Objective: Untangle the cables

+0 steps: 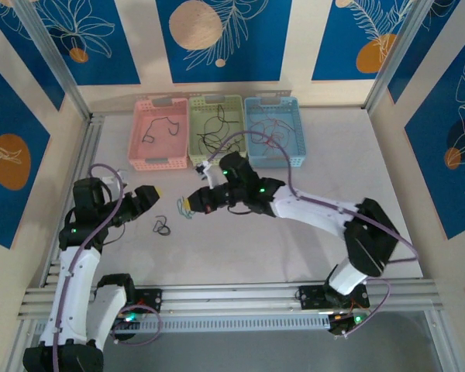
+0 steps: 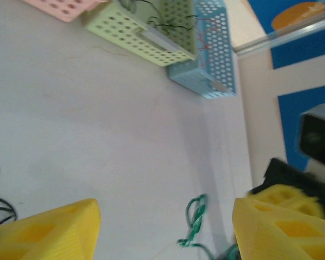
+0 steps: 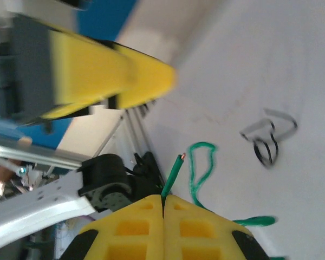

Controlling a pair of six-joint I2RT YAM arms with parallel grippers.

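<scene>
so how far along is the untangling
Done: some cables already lie apart in the pink basket, green basket and blue basket. In hand: the right gripper is shut on a green cable. Still to do: a black cable lies on the table near the open, empty left gripper.

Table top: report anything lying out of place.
Two strands are outside the baskets: a black wire on the table and, right of it, a green wire held in the air with one end pinched in the shut right end effector. Nothing looks damaged.

text: none readable | labels, numbers: none (wall panels carry leaf drawings)
</scene>
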